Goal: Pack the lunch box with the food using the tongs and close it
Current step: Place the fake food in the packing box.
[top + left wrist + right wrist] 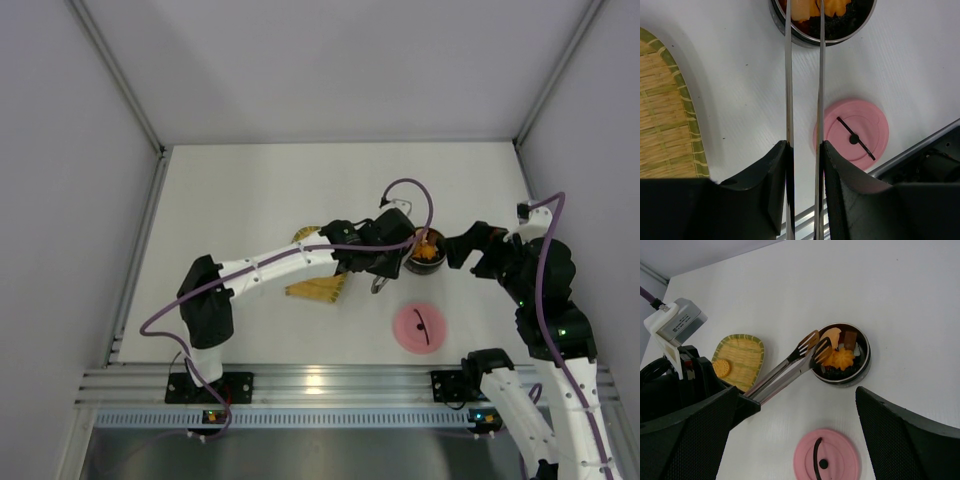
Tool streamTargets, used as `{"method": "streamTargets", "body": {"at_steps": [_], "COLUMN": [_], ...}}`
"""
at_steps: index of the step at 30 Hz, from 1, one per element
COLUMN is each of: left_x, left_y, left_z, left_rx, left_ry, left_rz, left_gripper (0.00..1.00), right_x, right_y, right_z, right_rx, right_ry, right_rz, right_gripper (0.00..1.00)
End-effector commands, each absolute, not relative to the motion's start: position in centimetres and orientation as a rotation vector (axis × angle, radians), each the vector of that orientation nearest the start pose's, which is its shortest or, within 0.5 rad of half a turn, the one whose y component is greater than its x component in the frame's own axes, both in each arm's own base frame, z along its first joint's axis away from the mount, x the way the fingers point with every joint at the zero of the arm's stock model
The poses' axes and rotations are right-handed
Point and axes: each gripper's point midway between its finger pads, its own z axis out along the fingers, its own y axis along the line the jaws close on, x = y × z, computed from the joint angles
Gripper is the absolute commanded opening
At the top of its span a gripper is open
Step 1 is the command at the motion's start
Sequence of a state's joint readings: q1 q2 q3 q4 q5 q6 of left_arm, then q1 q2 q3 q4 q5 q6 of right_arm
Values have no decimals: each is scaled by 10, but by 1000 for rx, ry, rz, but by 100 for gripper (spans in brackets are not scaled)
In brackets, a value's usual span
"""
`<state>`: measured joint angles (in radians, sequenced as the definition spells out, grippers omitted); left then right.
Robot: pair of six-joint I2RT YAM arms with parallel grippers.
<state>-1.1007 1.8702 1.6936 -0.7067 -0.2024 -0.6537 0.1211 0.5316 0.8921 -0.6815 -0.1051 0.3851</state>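
Note:
The lunch box (424, 256) is a small round steel pot that stands open on the white table. It holds food (842, 359): an orange flower-shaped piece, a brown piece and dark bits. My left gripper (805, 150) is shut on the tongs (788, 75), whose forked tips (816, 346) reach over the pot's left rim (860, 372). The pink lid (827, 456) with its black handle lies flat on the table near the pot. My right gripper (797, 392) hangs open just right of the pot, holding nothing. One round biscuit (721, 368) lies on the yellow woven tray (740, 357).
The yellow tray (318, 288) sits left of the pot, partly under my left arm. The metal rail (330, 385) along the table's near edge lies just in front of the lid (852, 132). Grey walls stand on three sides.

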Motion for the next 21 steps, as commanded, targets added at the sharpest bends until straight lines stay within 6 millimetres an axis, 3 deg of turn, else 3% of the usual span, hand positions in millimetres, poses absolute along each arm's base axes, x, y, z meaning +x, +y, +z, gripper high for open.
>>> {"method": "streamTargets", "body": {"at_steps": [1,7,17,21], "left_x": [228,226,224,227], "left_y": [-426,-429,-431,-421], "left_z": [199,206,229,251], "left_rx": [428,447,471,419], "left_ry": [2389,2372,2306,2243], "left_rz": [-603,-635,-681,-686], "left_gripper": [33,45,48,49], "right_x": [217,217,217,217], "right_y": [58,57,58,58], "right_z": [290,289,289,289], "right_rx": [178,180,178,179], "right_ry": [1861,1864,1862,1863], "right_rz": [435,433,435,437], "right_gripper": [100,100,100,100]}}
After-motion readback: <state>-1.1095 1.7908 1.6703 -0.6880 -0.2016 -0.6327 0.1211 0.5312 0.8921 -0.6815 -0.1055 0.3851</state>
